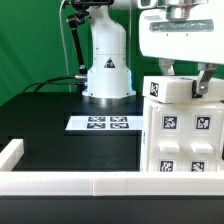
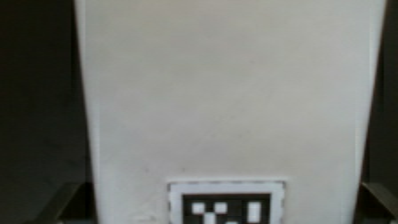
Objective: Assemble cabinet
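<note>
The cabinet (image 1: 185, 140) is a large white box body with several black-and-white tags, standing at the exterior view's right. A white part (image 1: 172, 88) with a tag on it sits on top of the body. My gripper (image 1: 186, 84) comes down from above with one finger on each side of this top part. In the wrist view the white part (image 2: 222, 100) fills the space between my dark fingertips (image 2: 59, 203), and its tag (image 2: 228, 207) lies midway between them. The jaws look shut on it. My gripper (image 2: 222, 205) hides the contact points.
The marker board (image 1: 102, 123) lies flat on the black table in front of the robot base (image 1: 107, 72). A low white border rail (image 1: 60, 183) runs along the near edge, with a short piece (image 1: 10, 152) at the exterior view's left. A green backdrop stands behind.
</note>
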### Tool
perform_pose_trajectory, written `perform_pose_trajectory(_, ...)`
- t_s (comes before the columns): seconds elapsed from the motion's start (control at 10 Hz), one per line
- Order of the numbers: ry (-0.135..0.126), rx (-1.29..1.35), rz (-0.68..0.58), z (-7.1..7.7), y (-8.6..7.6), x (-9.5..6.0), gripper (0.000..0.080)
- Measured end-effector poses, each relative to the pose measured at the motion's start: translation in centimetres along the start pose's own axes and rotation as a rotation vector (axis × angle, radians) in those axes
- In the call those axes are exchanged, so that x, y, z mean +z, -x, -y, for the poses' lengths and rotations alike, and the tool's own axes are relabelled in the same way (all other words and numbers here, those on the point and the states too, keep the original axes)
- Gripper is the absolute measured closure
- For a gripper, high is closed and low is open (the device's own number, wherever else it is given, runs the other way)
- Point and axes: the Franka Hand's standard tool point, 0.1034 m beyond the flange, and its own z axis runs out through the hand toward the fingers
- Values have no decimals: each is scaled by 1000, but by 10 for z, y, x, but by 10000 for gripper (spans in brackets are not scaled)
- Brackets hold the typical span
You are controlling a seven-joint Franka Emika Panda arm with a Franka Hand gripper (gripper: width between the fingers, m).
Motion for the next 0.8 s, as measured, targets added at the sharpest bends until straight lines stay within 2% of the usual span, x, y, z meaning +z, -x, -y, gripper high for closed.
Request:
perform_pose_trajectory(0.6,-4,453,17,0,1,0,239)
perform_pose_trajectory(0.8,-6,513,35,0,0,0,239)
